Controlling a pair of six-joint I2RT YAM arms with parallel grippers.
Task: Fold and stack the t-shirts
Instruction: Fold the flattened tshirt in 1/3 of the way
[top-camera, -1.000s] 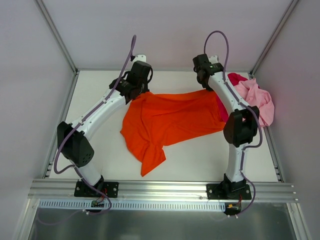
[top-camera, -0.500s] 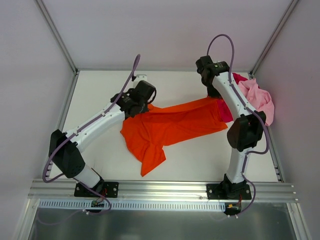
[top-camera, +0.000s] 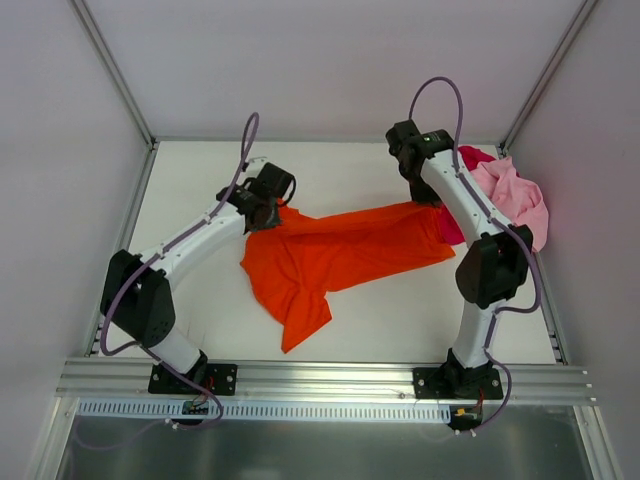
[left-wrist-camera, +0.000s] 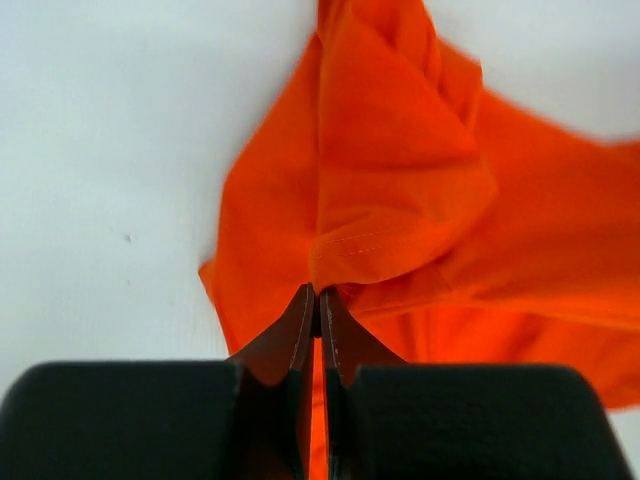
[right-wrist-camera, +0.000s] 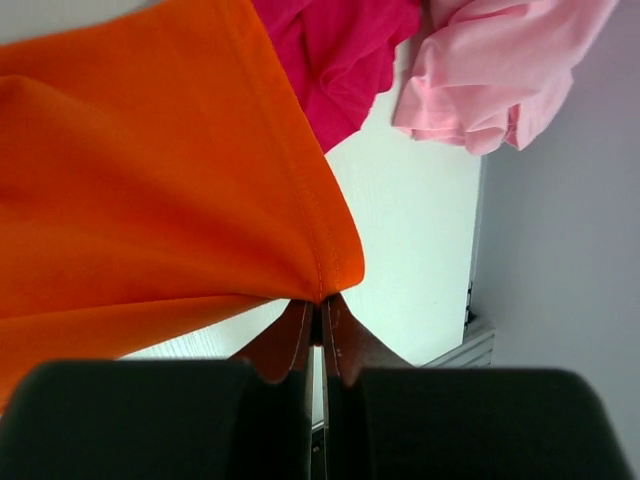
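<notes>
The orange t-shirt (top-camera: 335, 255) hangs stretched between both grippers over the table's middle, its lower part bunched toward the front. My left gripper (top-camera: 272, 213) is shut on its left corner; the left wrist view shows the gripper (left-wrist-camera: 318, 295) pinching the orange t-shirt (left-wrist-camera: 400, 170) at a hem fold. My right gripper (top-camera: 425, 198) is shut on its right corner; the right wrist view shows the gripper (right-wrist-camera: 320, 303) pinching the orange t-shirt (right-wrist-camera: 150, 180) at a stitched edge. The crimson t-shirt (top-camera: 452, 215) and the pink t-shirt (top-camera: 512, 195) lie crumpled at the far right, also in the right wrist view as the crimson t-shirt (right-wrist-camera: 335, 50) and the pink t-shirt (right-wrist-camera: 490, 60).
The white table (top-camera: 200, 180) is fenced by a metal frame (top-camera: 320, 375) along the front and grey walls (top-camera: 60, 150) on the sides. The right arm's elbow (top-camera: 490, 270) stands over the right side of the table.
Both grippers have shifted toward the front with the orange t-shirt. The left gripper has drawn back toward the front, and the cloth is pulled into a narrower band than a second ago.
</notes>
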